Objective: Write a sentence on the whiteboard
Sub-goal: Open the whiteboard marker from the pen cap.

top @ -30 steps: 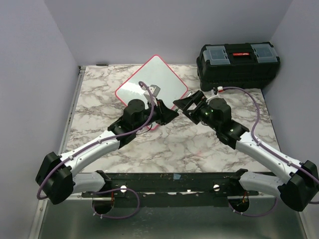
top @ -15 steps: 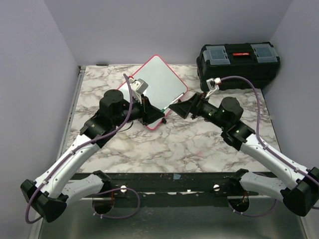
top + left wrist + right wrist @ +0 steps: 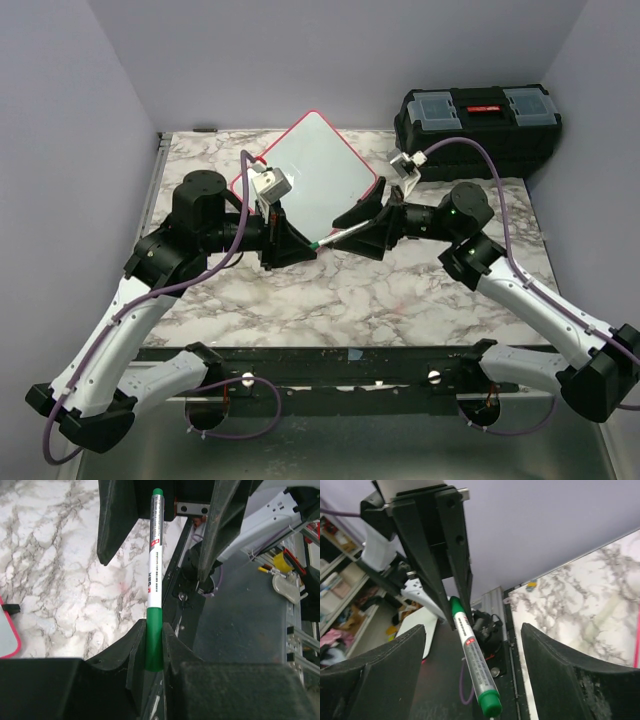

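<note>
**Left tool** (image 3: 154, 636): clamped on one green end of the marker (image 3: 155, 570). The black, matte fingers pinch a narrow, round section.

**Right tool** (image 3: 472, 630): jaws stand wide on either side of the marker's far end and touch nothing. The fingers are broad black wedges.

**Marker:** slim cylinder with a smooth white printed barrel and green at both ends. Which end is the cap cannot be told. It is held in the air between the two tools, above the bench (image 3: 400, 290).

**Whiteboard** (image 3: 320, 160): flat, glossy, thin red frame, rounded corners. It lies cornerwise on the bench at rear centre, just behind the tools.

**Sentence:** no green lettering shows on the whiteboard, so I judge it not begun.

**Bench:** marbled grey-white and hard.

**Toolbox** (image 3: 478, 125): black moulded plastic, rear right, well apart from the tools.

**Hazards, judged:**
- The slick barrel may slide or pivot in the single pinch.
- An off-centre closing by the right tool could lever the marker loose, so that it drops and rolls.
- A skewed pull could leave the cap seated.
- The glossy whiteboard may skate under pen pressure.
</note>
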{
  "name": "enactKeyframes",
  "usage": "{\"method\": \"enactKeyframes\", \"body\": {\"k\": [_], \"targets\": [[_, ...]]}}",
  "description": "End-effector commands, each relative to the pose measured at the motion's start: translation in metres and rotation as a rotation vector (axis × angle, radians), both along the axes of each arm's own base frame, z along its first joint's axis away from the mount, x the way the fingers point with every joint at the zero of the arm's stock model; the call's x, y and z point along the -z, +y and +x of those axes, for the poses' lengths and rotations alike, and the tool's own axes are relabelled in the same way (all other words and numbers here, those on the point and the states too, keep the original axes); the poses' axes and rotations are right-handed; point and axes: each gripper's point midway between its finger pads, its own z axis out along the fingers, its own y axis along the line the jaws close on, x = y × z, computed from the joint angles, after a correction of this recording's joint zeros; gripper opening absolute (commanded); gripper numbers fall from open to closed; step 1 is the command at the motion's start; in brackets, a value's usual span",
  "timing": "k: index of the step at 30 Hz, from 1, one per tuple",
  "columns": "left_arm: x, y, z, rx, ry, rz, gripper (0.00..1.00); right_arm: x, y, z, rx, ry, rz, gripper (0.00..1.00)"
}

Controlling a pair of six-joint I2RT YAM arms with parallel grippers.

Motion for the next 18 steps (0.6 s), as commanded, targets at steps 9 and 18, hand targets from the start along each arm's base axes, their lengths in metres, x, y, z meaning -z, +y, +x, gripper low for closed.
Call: {"method": "enactKeyframes", "body": {"k": [9,18], "targets": [[0.007,0.001,-0.015,0.087,0.039,0.019,0.00,-0.010,0.003,-0.027,-0.195,-0.065,0.001,0.49],[0.008,-0.002,-0.011,0.097,0.040,0.020,0.00,-0.005,0.005,-0.025,-0.195,-0.051,-0.003,0.41]]}}
